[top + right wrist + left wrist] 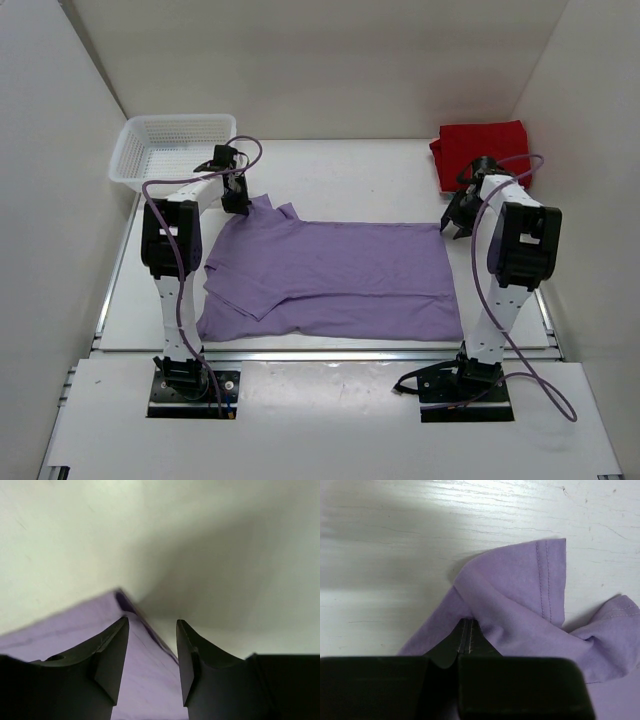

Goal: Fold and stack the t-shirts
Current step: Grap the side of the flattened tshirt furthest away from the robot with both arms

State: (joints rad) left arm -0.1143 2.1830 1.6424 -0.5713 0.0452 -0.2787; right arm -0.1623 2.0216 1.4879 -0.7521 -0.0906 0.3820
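Within white walls (330, 60), on the white table (340, 170), the left gripper (465, 630) pinches the lavender t-shirt (340, 275)'s edge, while the right gripper (152, 623) gapes over its corner.

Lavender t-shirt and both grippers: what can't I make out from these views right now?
- Left wrist view: the left gripper is shut on the lavender t-shirt; the bunched fold hides how many layers it pinches.
- Right wrist view: blurred; whether the open right gripper touches the shirt's corner is unclear.
- Top view: the right arm covers the near edge of the red t-shirt.
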